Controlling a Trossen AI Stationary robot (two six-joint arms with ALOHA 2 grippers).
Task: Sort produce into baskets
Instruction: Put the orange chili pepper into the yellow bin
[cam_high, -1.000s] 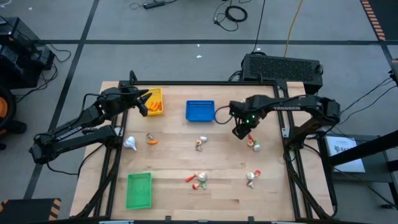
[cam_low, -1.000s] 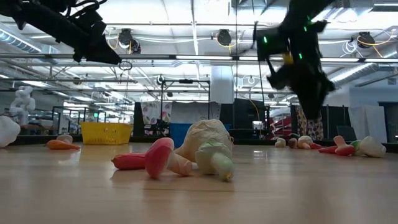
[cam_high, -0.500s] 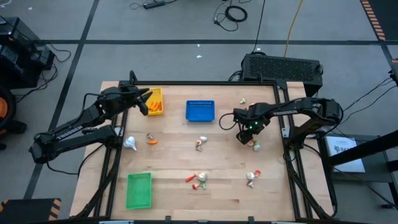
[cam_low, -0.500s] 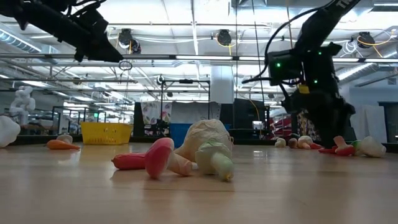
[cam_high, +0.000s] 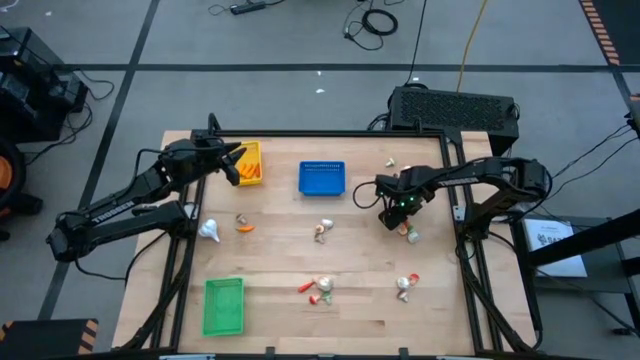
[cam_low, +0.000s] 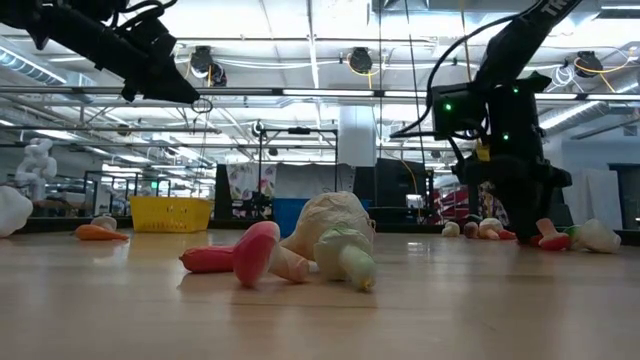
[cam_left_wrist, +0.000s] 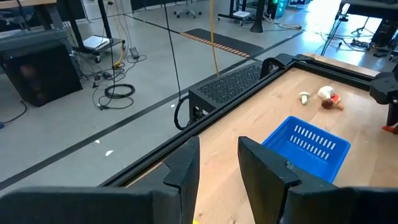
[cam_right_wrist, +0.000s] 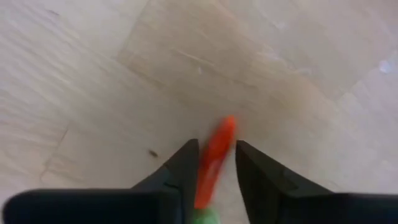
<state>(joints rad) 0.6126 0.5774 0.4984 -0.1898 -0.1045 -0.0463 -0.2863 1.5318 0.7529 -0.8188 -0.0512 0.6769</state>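
- High view: no writing legible. Wooden table (cam_high: 360, 300) framed by dark rails, grey floor with cables around it. Yellow basket (cam_high: 251, 155) at the far left edge, blue basket (cam_high: 322, 178) mid-far, green basket (cam_high: 223, 305) near the front left. Left gripper (cam_high: 233, 160) hanging over the yellow basket, orange pieces (cam_high: 250, 172) lying inside it. Right gripper (cam_high: 399, 213) down at the table near the right rail, beside a red-and-white piece (cam_high: 410, 234). Loose produce scattered: garlic (cam_high: 209, 231), carrot (cam_high: 245, 227), a centre cluster (cam_high: 322, 231), a front cluster (cam_high: 320, 289), a right-front pair (cam_high: 405, 285). Open wood between the clusters and along the front edge.
- Low view: pale plank surface, a hall with ceiling lights and racks behind. Front cluster large in the foreground, yellow basket far left, right gripper lowered at the far right among small pieces.
- Left wrist view: fingers (cam_left_wrist: 186, 168) parted slightly, nothing seen between them; blue basket ahead, black box beyond the table edge.
- Right wrist view: fingers (cam_right_wrist: 183, 171) closing around an orange carrot-like piece (cam_right_wrist: 214, 158) with a green end, just above bare wood.
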